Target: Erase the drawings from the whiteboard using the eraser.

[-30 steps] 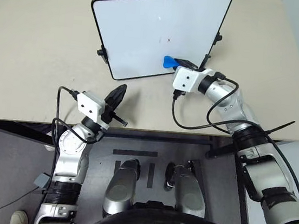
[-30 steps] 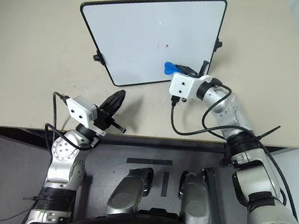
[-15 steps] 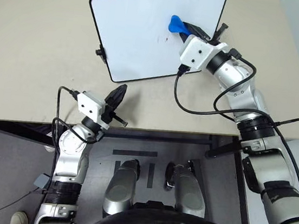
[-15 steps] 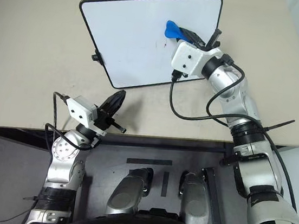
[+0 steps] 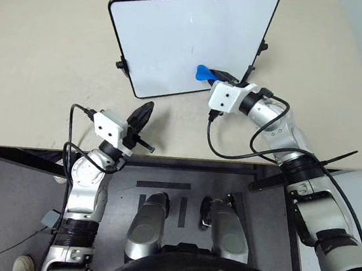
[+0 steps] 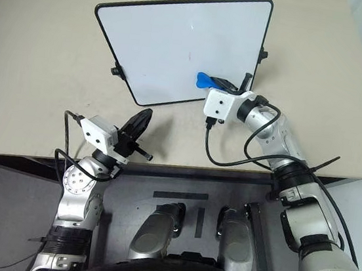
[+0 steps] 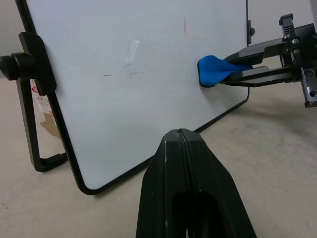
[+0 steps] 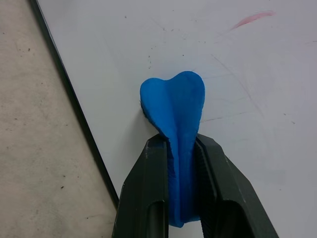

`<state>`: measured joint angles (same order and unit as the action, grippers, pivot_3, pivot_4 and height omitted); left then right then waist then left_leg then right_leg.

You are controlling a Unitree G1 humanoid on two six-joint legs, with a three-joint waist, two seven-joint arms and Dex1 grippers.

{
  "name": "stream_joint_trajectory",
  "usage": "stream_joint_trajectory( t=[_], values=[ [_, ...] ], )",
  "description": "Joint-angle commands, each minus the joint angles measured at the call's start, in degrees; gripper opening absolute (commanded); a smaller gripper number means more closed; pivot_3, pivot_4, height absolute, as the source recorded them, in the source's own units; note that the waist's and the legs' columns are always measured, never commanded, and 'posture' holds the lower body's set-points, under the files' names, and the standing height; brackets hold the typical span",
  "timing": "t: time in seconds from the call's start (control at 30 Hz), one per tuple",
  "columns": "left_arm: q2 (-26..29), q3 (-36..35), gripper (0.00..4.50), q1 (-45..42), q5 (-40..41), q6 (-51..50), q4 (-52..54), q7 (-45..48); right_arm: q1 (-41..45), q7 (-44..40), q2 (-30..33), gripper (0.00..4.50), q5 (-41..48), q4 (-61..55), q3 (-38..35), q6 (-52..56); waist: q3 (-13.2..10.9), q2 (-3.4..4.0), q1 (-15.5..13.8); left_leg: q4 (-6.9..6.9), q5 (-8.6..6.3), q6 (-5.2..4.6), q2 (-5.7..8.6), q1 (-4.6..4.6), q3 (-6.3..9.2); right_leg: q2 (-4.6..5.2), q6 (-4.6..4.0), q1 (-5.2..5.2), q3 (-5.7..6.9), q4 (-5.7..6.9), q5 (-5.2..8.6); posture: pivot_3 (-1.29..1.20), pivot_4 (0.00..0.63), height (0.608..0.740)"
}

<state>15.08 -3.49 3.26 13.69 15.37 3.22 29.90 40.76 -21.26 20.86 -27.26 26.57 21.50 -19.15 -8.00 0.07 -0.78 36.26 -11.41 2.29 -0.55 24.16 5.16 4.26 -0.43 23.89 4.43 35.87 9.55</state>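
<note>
Right gripper (image 8: pixel 181 163) is clamping the eraser (image 8: pixel 176 111), long axis pointing into the whiteboard (image 5: pixel 173 35); it's dropped back toward the lower edge.

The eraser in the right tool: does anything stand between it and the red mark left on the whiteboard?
Nothing visible does. The eraser rests against the whiteboard; bare board separates it from the faint red streak.

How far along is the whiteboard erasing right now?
Done: the eraser is gripped by the right end effector and pressed on the whiteboard. In hand: wiping the board's lower part. Left: a faint red streak and thin dark traces remain. The left end effector waits shut, off the board.
</note>
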Motion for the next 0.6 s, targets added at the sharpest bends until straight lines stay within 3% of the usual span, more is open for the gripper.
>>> stream_joint_trajectory(
  t=[0.03,0.27,0.6],
  values=[
    [0.1,0.2,0.0,-0.9,0.3,0.7,1.1,0.4,3.8,2.6,-0.2,0.39,1.6,-4.0,-3.6,-0.1,0.0,0.0,0.0,0.0,0.0,0.0,0.0,0.0,0.0,0.0,0.0,0.02,0.0,0.0,0.0,0.0,0.15,0.74],
    [-0.1,0.4,0.0,-0.8,0.3,0.8,1.0,0.5,6.3,2.6,-1.9,0.39,2.8,-7.2,-4.7,0.6,0.0,0.0,0.0,0.0,0.0,0.01,-0.04,0.0,-0.01,-0.01,-0.05,0.03,0.01,0.01,-0.03,0.0,0.15,0.74],
    [-0.2,0.3,0.0,-0.5,0.2,0.9,1.3,0.1,1.2,1.4,-0.4,0.39,-0.9,-2.7,-0.4,0.0,0.0,0.0,-0.3,0.01,-0.04,0.03,-0.04,0.03,-0.01,0.0,-0.02,0.03,0.01,0.02,0.06,0.0,0.15,0.74]
  ],
)
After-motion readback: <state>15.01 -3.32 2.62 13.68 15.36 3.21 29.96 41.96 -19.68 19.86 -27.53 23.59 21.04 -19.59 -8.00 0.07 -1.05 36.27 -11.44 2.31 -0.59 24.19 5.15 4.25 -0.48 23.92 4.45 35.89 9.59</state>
